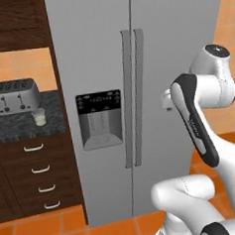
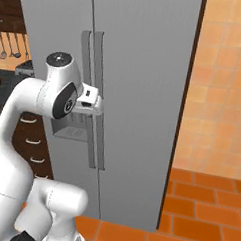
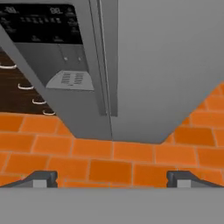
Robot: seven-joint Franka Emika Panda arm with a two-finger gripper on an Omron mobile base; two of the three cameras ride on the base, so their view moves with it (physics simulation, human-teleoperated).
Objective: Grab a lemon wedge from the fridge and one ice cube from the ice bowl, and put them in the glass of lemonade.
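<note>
Well, early going here. From the left base camera, the fridge [image 1: 137,88] stands tall with both doors closed, its twin handles [image 1: 134,98] running down the middle and the black dispenser [image 1: 99,118] on the left door. Over at nine o'clock, the glass [image 1: 38,116] sits on the dark desk [image 1: 21,128] just in front of the toaster [image 1: 14,95], pale liquid inside and nothing added that I can make out. The arm bends up at three o'clock, wrist aimed toward the right door.

From the right base camera, the hand hangs just short of the handles [image 2: 96,91], roughly at ten o'clock in the frame, close to the door but I can't tell whether it touches. The fingers are hidden behind the wrist from this side.

From the hand camera, the pincer [image 3: 112,178] is released, tips spread wide at the bottom with nothing between them, looking down the fridge front to the orange tile floor [image 3: 109,162].

My read: nothing is done yet. The door must open, the wedge must come out, then ice, then both into the glass.
</note>
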